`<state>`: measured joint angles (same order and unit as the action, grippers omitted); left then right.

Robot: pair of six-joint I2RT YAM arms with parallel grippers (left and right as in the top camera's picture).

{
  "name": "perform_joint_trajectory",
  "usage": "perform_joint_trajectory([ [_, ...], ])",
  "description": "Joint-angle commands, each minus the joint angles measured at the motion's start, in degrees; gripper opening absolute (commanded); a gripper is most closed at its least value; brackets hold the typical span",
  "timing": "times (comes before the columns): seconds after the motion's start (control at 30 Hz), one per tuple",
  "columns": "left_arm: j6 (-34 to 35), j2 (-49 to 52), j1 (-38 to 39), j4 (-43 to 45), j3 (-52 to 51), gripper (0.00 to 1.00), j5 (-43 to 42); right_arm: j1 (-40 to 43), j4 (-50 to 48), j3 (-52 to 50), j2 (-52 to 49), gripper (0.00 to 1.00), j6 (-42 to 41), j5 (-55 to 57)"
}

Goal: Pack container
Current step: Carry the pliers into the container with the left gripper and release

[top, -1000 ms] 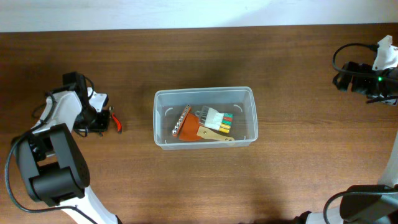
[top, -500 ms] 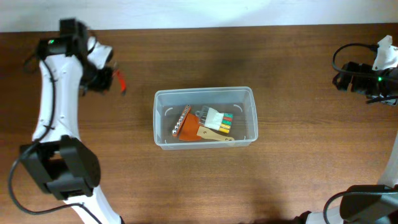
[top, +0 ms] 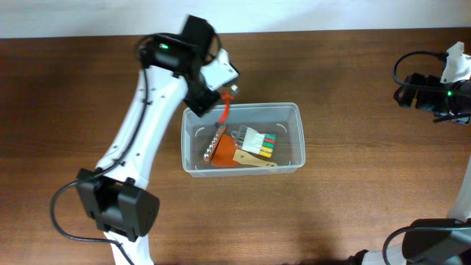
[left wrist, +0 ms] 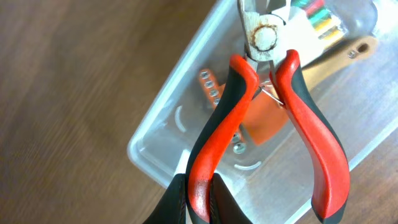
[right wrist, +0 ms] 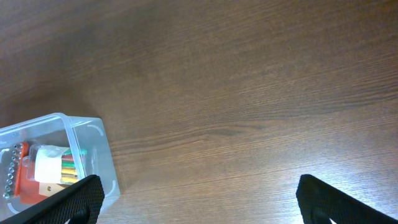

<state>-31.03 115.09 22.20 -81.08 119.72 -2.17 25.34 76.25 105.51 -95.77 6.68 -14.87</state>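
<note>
Container at table centre, long side running left-right. Inside, bunched mid-tub: orange bit holder, white pack with colour-tipped pieces, wooden handle.

Left gripper clenched on one red-black handle of pliers, other handle free. Pliers hang over container's far-left corner, head pointing away from contents.

Right gripper at table's far right, well apart from container, fingers spread wide, gripping nothing.

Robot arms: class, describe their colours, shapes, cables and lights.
The left arm has slim white links, bulky black joint housings, a green light and a black cable looping at its base. The right arm is black and white, with a green light and a looping black cable. Its fingers are black.
</note>
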Motion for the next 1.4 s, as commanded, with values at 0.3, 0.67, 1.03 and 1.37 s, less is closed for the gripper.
perform_joint_trajectory([
  [0.3, -4.4, 14.0, 5.0, 5.5, -8.5, 0.02, -0.1, -0.4, -0.7, -0.5, -0.4, 0.99, 0.5, 0.5],
  [0.67, -4.4, 16.1, 5.0, 6.0, -8.5, 0.22, 2.6, -0.4, -0.6, -0.5, -0.4, 0.99, 0.5, 0.5],
  [1.03, -0.3, 14.8, 5.0, 2.8, -5.6, 0.79, 2.4, -0.4, -1.1, -0.5, -0.4, 0.98, 3.3, 0.5],
  [1.37, 9.3, -4.3, -0.4, 7.2, -1.7, 0.99, 11.2, -13.2, -11.8, -0.5, -0.3, 0.99, 7.7, 6.8],
])
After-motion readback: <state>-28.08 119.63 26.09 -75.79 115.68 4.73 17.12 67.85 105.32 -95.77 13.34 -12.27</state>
